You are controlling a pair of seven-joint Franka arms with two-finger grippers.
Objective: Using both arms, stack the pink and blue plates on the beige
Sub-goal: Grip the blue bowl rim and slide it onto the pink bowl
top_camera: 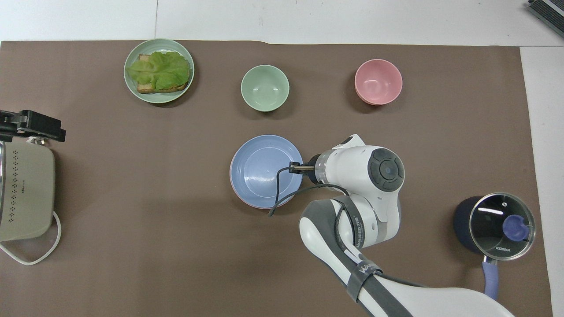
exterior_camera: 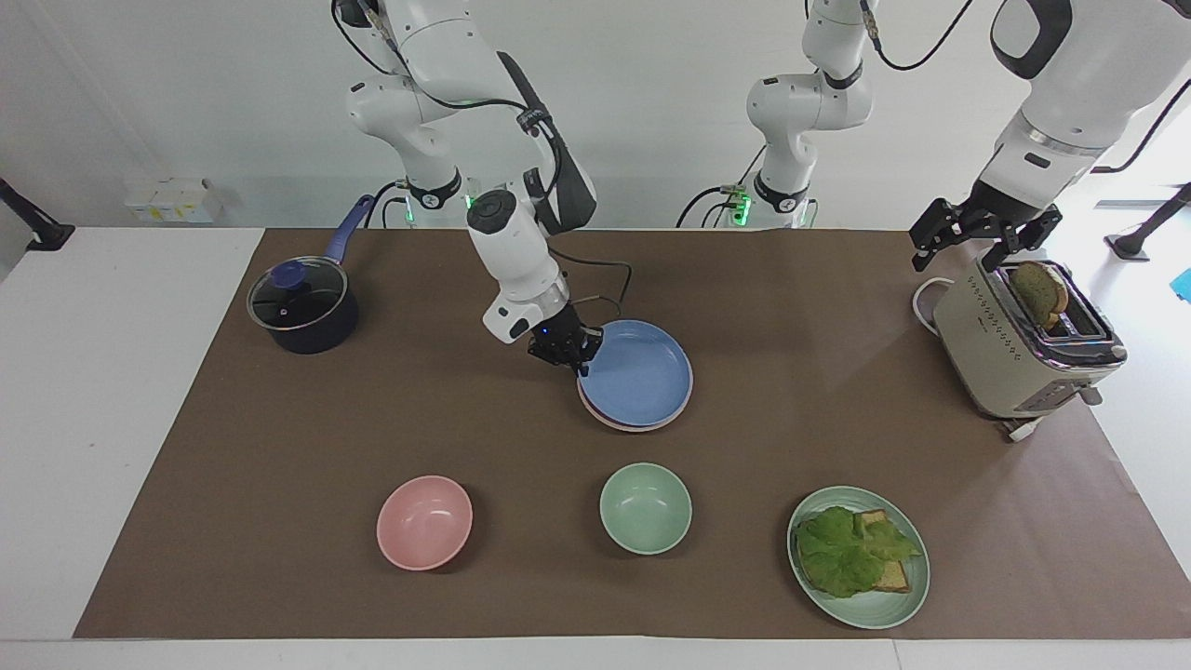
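The blue plate lies almost squarely over the pink plate at the middle of the brown mat. Only a thin pink rim shows beneath it. My right gripper is shut on the blue plate's rim at the side toward the right arm's end. Whether the blue plate rests fully on the pink one I cannot tell. The beige plate is hidden. My left gripper waits open, holding nothing, over the toaster.
A beige toaster with a bread slice stands at the left arm's end. A lidded dark pot stands at the right arm's end. Farther from the robots sit a pink bowl, a green bowl and a green plate with a lettuce sandwich.
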